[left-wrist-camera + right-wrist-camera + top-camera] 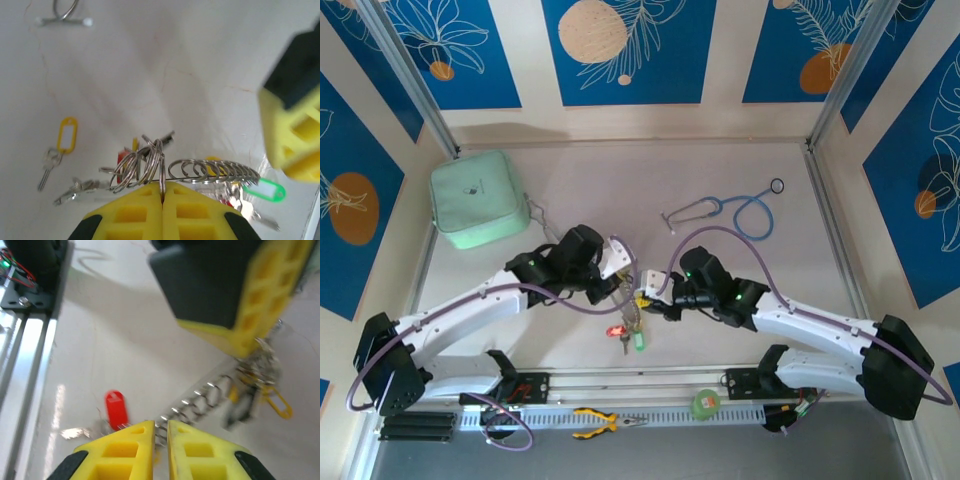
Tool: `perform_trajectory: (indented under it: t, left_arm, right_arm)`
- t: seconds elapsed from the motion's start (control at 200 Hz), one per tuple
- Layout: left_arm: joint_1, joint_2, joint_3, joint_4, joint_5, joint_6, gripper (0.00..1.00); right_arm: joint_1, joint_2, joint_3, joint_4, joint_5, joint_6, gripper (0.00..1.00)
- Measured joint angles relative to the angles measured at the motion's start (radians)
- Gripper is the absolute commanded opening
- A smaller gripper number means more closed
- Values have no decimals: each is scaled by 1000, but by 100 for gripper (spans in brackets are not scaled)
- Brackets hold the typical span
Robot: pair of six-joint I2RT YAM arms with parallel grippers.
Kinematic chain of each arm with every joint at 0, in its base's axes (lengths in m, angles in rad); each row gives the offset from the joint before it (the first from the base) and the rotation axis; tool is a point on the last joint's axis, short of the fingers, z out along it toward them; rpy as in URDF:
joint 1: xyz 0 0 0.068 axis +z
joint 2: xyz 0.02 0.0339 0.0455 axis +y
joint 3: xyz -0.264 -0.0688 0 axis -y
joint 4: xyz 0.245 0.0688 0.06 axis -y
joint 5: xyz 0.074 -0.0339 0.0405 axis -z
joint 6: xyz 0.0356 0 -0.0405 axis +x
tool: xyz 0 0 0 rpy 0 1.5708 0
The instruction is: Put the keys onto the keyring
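Between the two grippers, near the middle of the table, the keyring hung stretched as a row of small silvery loops. Its long axis ran roughly back to front. The left gripper had its yellow fingers pressed together on one loop of it. The right gripper had its fingers a narrow slit apart, with the coil's end running into the slit; whether they pinched it could not be told.

From the left wrist, several keys dangled off the loops beside a green tag, and one yellow-tagged key lay on the table, apart from the bunch. From the right wrist, a red tag hung from the keyring just beside the fingertips. From above, the bunch was only a small glinting cluster under the two wrists.

The tabletop was pale grey and matte. A mint-green pouch sat far left and a blue stethoscope far right. Yellow-handled pliers and a green tape roll rested on the near rail. Cream walls with blue leaf-patterned panels enclosed the space.
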Motion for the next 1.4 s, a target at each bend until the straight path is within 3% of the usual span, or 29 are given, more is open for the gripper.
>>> perform_trajectory:
  t: [0.275,0.445,0.955,1.4]
  left_arm:
    - [14,93,220,-307,-74,-286,0]
    - [95,134,311,-438,-34,-494,0]
    - [211,151,259,-462,309,-1054,0]
    - [237,107,191,-463,436,-1395,0]
  right_arm:
    - [117,209,1,171,38,101,13]
    - [128,261,2,253,94,148,14]
    - [163,260,2,374,154,172,16]
    - [188,247,-59,516,272,124,21]
